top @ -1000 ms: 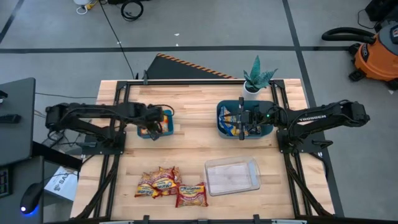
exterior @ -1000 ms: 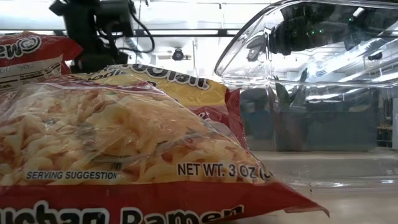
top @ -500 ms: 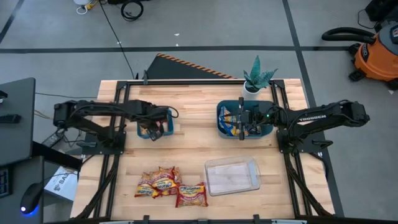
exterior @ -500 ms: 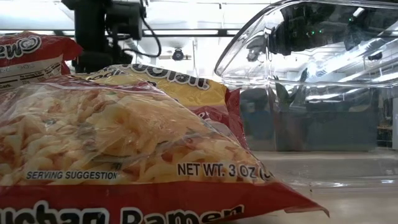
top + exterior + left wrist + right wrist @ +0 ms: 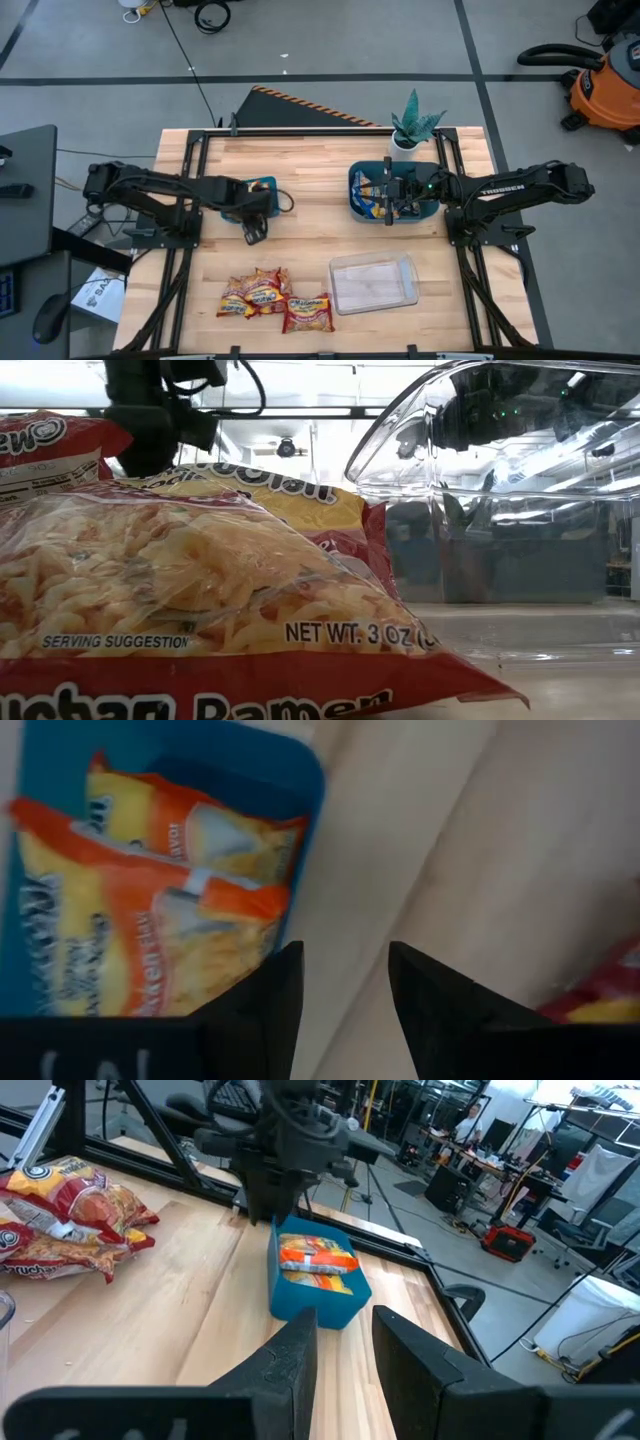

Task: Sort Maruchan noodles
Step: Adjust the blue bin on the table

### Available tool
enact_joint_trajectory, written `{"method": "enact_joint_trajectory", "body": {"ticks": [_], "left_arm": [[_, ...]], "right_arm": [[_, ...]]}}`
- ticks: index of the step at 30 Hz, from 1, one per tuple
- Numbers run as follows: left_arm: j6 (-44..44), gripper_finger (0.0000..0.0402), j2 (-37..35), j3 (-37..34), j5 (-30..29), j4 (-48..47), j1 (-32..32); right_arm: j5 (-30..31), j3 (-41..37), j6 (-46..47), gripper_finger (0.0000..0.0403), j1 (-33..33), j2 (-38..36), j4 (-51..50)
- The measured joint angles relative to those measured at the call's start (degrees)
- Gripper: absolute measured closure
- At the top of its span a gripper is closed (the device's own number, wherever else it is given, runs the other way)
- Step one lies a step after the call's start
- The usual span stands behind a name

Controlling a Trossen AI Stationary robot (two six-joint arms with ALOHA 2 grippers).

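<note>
**Sorting ramen: left arm between bin and pile, empty**

Sorting is partly done. Three or so red-and-yellow Maruchan packets (image 5: 270,298) sit in a loose overlapping pile at the near edge of the table (image 5: 320,170), just beside the clear plastic container (image 5: 373,283). Two orange packets lie flat inside the left teal bin (image 5: 310,1295). The right teal bin (image 5: 362,190) holds blue-and-yellow packets (image 5: 372,200).

Left gripper (image 5: 254,232) hangs just past the near side of the left bin, fingers parted and nothing between them. It is apart from the bin and well short of the pile. Judgement: it's heading for the next pickup.

Right gripper (image 5: 343,1342) sits over the right bin, fingers spread a little, holding nothing, idle.

Risks from here:
- Pile overlaps. A pinch on the top packet could drag a neighbour along, or catch two at once, since the wrappers are glossy and slack.
- Flat packets on wood: fingers coming down level may slide off the film instead of gripping. An edge or a raised corner is the safer target.
- The clear container is next to the pile, so a wide approach could nudge it.
- Packets in the pile look alike in colour, so there's little room for a mis-sort.
</note>
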Motion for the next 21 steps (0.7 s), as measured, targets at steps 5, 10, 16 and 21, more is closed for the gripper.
{"method": "enact_joint_trajectory", "body": {"ticks": [5, 10, 16, 21], "left_arm": [[-0.46, 0.0249, 0.33, 0.0, -6.69, -2.77, -3.37], [-1.97, 0.0249, 0.99, -0.47, -7.89, -6.27, -4.33], [-1.73, 0.0249, 1.07, -6.96, -7.87, -5.61, -4.15], [-2.06, 0.0249, 1.09, -10.86, -7.99, -6.74, -2.88]], "right_arm": [[0.0, 0.0, 0.44, 0.0298, 0.0, 0.0, 0.1], [0.0, 0.0, 0.47, 0.0298, 0.0, 0.0, 0.21], [-0.04, 0.0, 0.47, 0.0298, 0.0, 0.0, 0.24], [-0.15, 0.0, 0.47, 0.0298, 0.0, 0.0, 0.55]]}}
